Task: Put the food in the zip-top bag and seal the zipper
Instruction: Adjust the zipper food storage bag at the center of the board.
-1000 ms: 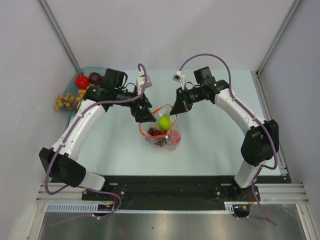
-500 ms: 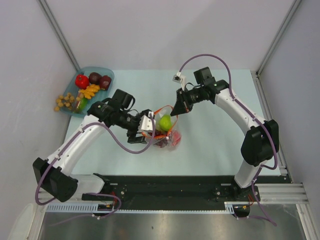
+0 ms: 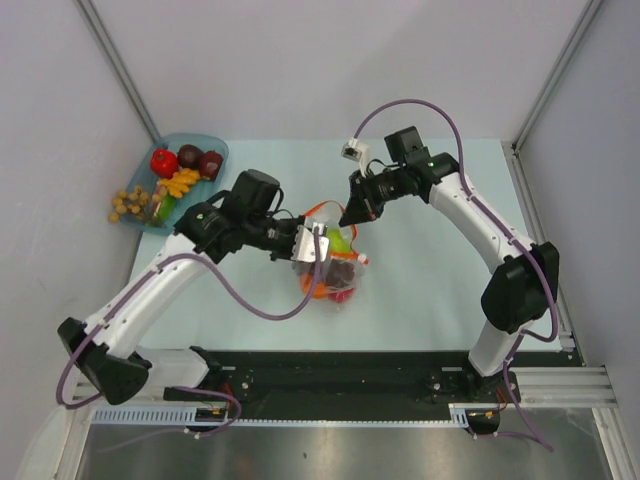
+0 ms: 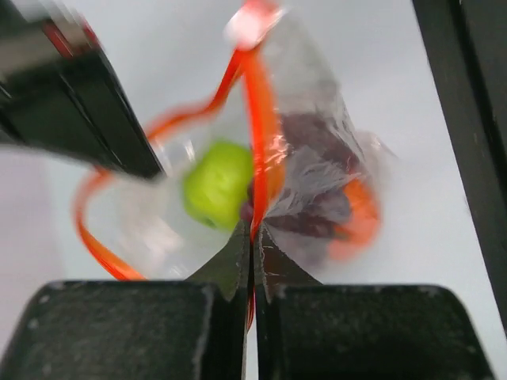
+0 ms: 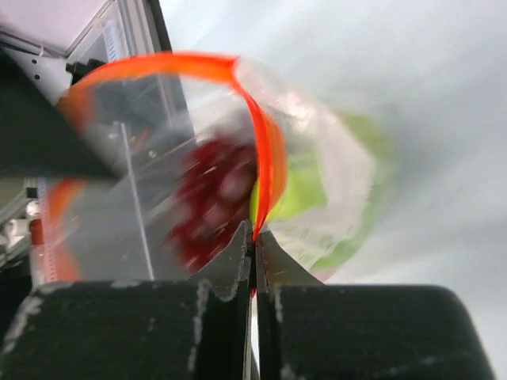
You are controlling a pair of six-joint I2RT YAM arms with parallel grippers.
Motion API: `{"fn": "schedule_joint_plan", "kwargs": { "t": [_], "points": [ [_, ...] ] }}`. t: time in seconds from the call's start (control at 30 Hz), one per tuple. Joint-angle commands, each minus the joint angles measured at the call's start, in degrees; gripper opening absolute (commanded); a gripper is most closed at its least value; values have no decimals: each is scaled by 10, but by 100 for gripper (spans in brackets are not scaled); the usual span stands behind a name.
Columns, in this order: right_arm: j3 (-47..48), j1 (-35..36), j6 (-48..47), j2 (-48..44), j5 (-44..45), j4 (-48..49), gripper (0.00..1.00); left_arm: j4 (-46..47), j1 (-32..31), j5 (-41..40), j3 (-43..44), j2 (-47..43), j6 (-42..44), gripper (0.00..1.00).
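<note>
The zip-top bag (image 3: 335, 275) hangs mid-table between both grippers, its mouth open. Inside it show a green apple (image 4: 218, 184), a dark purple grape bunch (image 4: 309, 146) and an orange (image 4: 360, 214). My left gripper (image 3: 319, 246) is shut on the red-orange zipper (image 4: 261, 119) at the bag's left rim, the strip pinched between its tips (image 4: 253, 235). My right gripper (image 3: 350, 219) is shut on the zipper (image 5: 265, 150) at the far rim, its tips (image 5: 254, 231) clamping the strip. Through the right wrist view the green apple (image 5: 317, 178) and grapes (image 5: 214, 198) look blurred.
A teal tray (image 3: 212, 141) at the back left holds a red apple (image 3: 164, 162), two dark fruits (image 3: 190, 155) and yellow-orange pieces (image 3: 180, 183). Small tan fruits (image 3: 125, 205) lie in it at its left end. White walls close in the back and sides.
My left arm moved slightly at the bag and closed on the zipper at its left rim. The right gripper kept its hold and rose slightly; the bag shifted.
</note>
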Motion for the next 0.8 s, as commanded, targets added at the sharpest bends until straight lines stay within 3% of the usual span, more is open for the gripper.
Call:
{"fn": "schedule_joint_plan", "kwargs": {
  "t": [0.0,0.07,0.2,0.33,0.37,0.4,0.5,0.57,0.6,0.7,0.77],
  "points": [
    [66,20,-13,-21,21,-2,0,38,-47,72,77,-42,-105,0],
    [55,21,-24,-19,39,-1,0,45,-47,59,40,-42,-113,0],
    [26,22,-32,-15,71,19,0,141,-46,-3,-141,-73,-136,0],
    [31,29,-54,1,81,2,0,148,-46,-20,-179,-84,-154,12],
    [32,31,-59,3,81,-2,0,140,-46,-8,-168,-85,-163,17],
    [31,34,-66,4,83,-6,0,124,-46,-2,-140,-88,-183,28],
    [34,36,-71,3,86,-8,0,138,-27,22,-88,-108,-262,42],
    [32,36,-73,4,87,-8,0,173,44,76,-76,-129,-321,54],
    [31,36,-74,4,89,-8,0,220,74,89,-69,-133,-390,67],
    [25,36,-75,4,91,-8,0,290,176,98,-49,-123,-495,85],
    [23,35,-75,6,91,-8,0,334,242,68,-45,-101,-540,91]
  ]
}}
